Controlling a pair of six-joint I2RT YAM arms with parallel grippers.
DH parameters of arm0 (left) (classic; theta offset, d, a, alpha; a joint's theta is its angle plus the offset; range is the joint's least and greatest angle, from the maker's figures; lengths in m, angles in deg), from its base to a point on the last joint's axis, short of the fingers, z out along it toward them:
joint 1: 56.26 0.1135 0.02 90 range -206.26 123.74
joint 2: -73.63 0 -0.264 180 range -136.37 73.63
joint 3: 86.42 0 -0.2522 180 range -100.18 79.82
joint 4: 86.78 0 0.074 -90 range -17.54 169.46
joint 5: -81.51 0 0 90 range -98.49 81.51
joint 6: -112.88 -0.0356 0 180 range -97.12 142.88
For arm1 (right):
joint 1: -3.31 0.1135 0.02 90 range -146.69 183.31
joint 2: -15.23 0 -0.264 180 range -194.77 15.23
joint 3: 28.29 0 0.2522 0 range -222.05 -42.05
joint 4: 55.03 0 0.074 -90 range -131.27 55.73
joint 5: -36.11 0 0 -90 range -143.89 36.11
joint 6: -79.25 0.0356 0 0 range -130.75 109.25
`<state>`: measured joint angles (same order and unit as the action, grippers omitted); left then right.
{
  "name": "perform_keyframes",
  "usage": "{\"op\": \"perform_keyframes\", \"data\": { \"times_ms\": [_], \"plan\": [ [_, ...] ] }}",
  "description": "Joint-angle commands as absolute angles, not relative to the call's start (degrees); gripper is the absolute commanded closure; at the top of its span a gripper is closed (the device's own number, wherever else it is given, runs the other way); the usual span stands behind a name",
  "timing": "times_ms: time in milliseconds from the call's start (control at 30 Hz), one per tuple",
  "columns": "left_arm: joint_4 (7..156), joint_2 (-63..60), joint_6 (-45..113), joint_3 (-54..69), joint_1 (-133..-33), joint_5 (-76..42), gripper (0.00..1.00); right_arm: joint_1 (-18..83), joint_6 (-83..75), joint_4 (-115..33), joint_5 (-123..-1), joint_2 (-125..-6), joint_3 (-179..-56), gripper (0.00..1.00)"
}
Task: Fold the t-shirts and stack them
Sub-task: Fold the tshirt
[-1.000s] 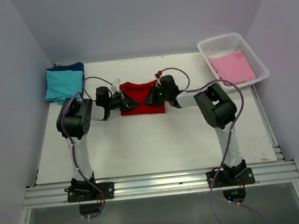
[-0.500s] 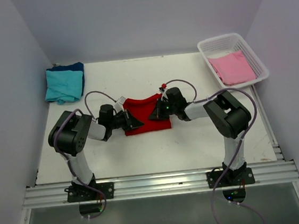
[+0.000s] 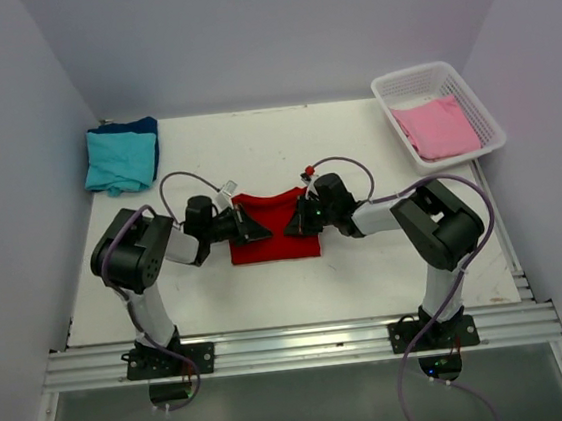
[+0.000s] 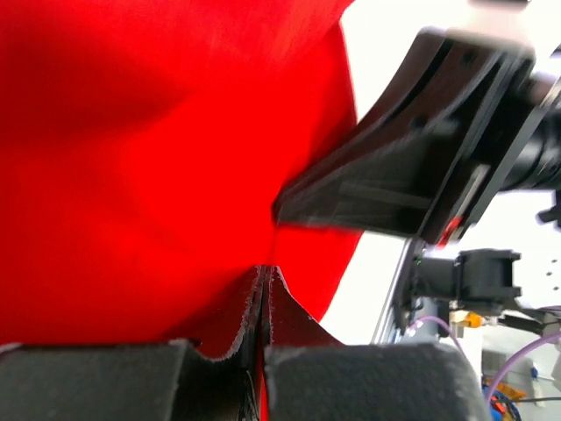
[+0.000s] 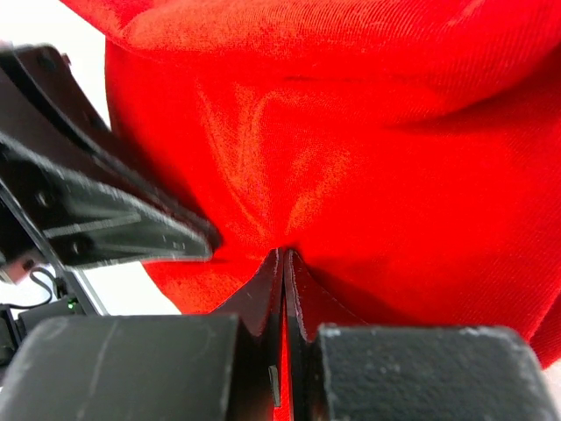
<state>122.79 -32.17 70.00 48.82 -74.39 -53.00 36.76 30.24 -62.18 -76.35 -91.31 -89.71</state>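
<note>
The red t-shirt (image 3: 273, 229) lies partly folded in the middle of the table, and it fills the left wrist view (image 4: 131, 158) and the right wrist view (image 5: 368, 140). My left gripper (image 3: 259, 233) is shut near its middle, and cloth is pinched between the jaws (image 4: 264, 272). My right gripper (image 3: 291, 227) is shut near its middle, with cloth pinched there too (image 5: 283, 254). The two grippers face each other close together over the shirt. A teal t-shirt (image 3: 120, 157) lies on a dark blue one (image 3: 142, 127) at the back left. A pink t-shirt (image 3: 438, 126) lies in the basket.
The white lattice basket (image 3: 469, 85) stands at the back right corner. White walls close in the table on the left, back and right. The metal rail (image 3: 295, 345) with both arm bases runs along the near edge.
Both grippers have drawn the red t-shirt toward the near edge. Its folded part now lies lower on the table, and the grippers are still close together.
</note>
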Motion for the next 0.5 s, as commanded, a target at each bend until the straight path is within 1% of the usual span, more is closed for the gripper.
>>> {"op": "perform_keyframes", "data": {
  "times_ms": [0,167,233,367,467],
  "plan": [
    [131.8,-36.2,73.1,43.3,-74.7,-56.5,1.0,36.9,27.5,-57.7,-72.7,-93.0,-89.5,1.0],
    [140.0,-44.7,79.5,34.3,-74.8,-59.4,1.0,36.9,27.1,-57.1,-72.9,-93.3,-90.0,1.0],
    [140.5,-49.0,80.7,30.5,-74.8,-59.8,1.0,36.9,26.9,-56.8,-72.9,-93.1,-90.0,1.0],
    [133.5,-54.0,78.2,24.6,-74.8,-58.1,1.0,36.9,26.4,-55.6,-72.7,-92.0,-90.5,1.0],
    [123.6,-56.4,75.0,20.5,-74.7,-54.6,1.0,36.9,26.2,-54.8,-72.4,-91.4,-90.6,1.0]
  ]
}}
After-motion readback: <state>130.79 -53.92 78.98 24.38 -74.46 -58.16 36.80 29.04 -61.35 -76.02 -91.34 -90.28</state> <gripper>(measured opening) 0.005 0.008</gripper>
